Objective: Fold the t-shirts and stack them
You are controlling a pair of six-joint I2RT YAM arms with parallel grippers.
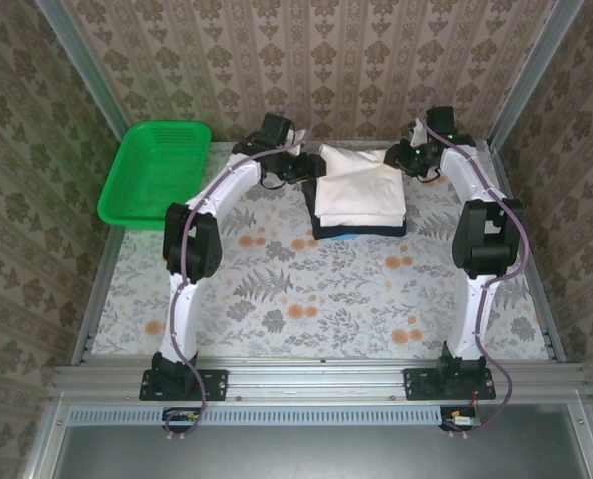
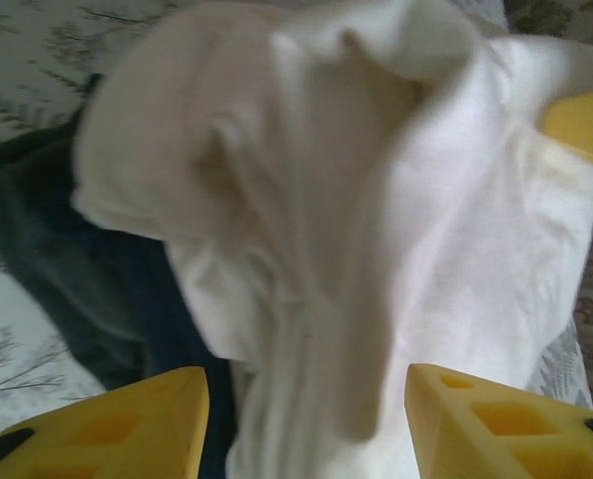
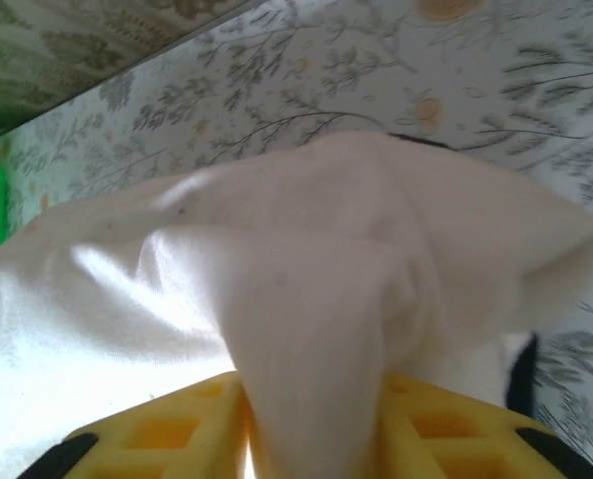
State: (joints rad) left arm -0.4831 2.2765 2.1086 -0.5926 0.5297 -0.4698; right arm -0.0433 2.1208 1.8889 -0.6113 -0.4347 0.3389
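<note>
On the worktop point(image 1: 306, 299) the cream shirt point(image 1: 360, 192) lies folded on the navy shirt point(image 1: 376, 231), so stacking looks nearly done. At its far edge the right pincer point(image 3: 311, 384) is opening around a cream fold. The left pincer point(image 2: 304, 379) straddles cloth, and I cannot tell if it grips. The next move probably calls for laying that edge flat. The stack's lower layers are partly hidden. The basket point(image 1: 127, 190) sits far left.

Top t-shirts point(image 1: 359, 190): cream-white, plain. Lower t-shirt point(image 1: 376, 231): dark navy. Basket point(image 1: 152, 170): bright green mesh. Desk point(image 1: 306, 289): pale, grey leaf print, orange flowers. Walls point(image 1: 306, 60): beige damask pattern. Jaws: yellow, black tips.
</note>
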